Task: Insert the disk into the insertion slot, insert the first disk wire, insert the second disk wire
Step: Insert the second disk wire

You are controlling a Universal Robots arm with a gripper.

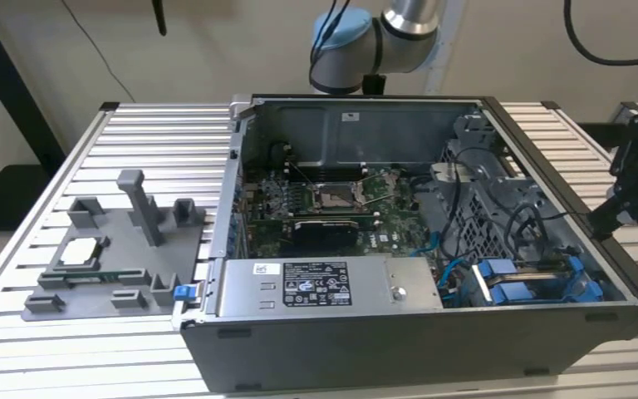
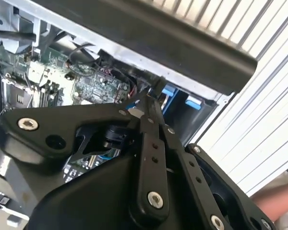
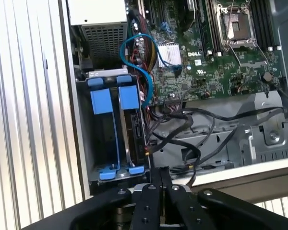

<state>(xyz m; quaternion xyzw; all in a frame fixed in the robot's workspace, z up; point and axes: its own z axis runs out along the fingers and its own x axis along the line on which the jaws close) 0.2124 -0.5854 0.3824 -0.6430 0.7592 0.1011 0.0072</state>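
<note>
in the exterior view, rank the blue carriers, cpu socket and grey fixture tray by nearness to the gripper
1. blue carriers: in the case corner by the gripper
2. cpu socket: mid-motherboard
3. grey fixture tray: outside the case, the exterior view's left

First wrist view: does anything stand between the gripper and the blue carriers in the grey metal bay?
The black gripper sits outside the pale case wall, which lies between it and the blue-framed carriers. Black wires crowd beside them.
</note>
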